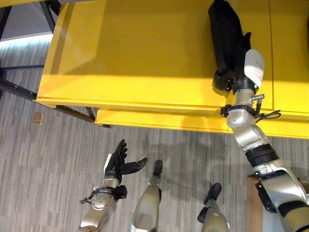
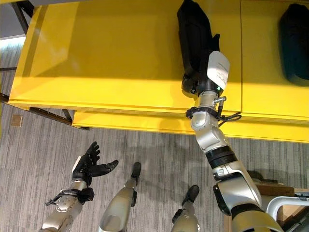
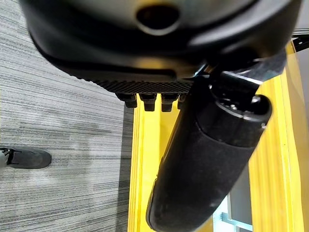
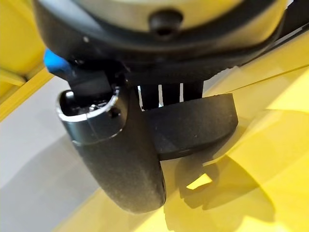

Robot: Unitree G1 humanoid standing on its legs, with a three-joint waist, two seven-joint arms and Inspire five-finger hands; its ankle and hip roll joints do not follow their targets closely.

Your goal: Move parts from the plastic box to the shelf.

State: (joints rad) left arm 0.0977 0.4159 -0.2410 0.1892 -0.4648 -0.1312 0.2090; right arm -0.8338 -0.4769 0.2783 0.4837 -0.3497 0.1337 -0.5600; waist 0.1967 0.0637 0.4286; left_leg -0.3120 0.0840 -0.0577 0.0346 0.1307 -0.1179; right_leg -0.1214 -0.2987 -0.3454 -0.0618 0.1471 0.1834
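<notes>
Low over the floor, the left hand (image 1: 117, 162) hangs open and empty. On the yellow shelf (image 1: 135, 53) near its front edge, the right hand (image 1: 236, 72) grips a long black plastic part (image 1: 224, 34), apparently placing it; release comes next.

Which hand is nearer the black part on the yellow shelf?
Right. The right hand grips the black part at its near end on the yellow shelf; the left hand hangs open over the floor, below the shelf edge.

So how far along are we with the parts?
One black part already lies on the yellow shelf, off to the right. The right hand holds a second black part at the shelf, not yet let go. The left hand hangs open over the floor. The box isn't visible here, so I can't tell what's left.
</notes>
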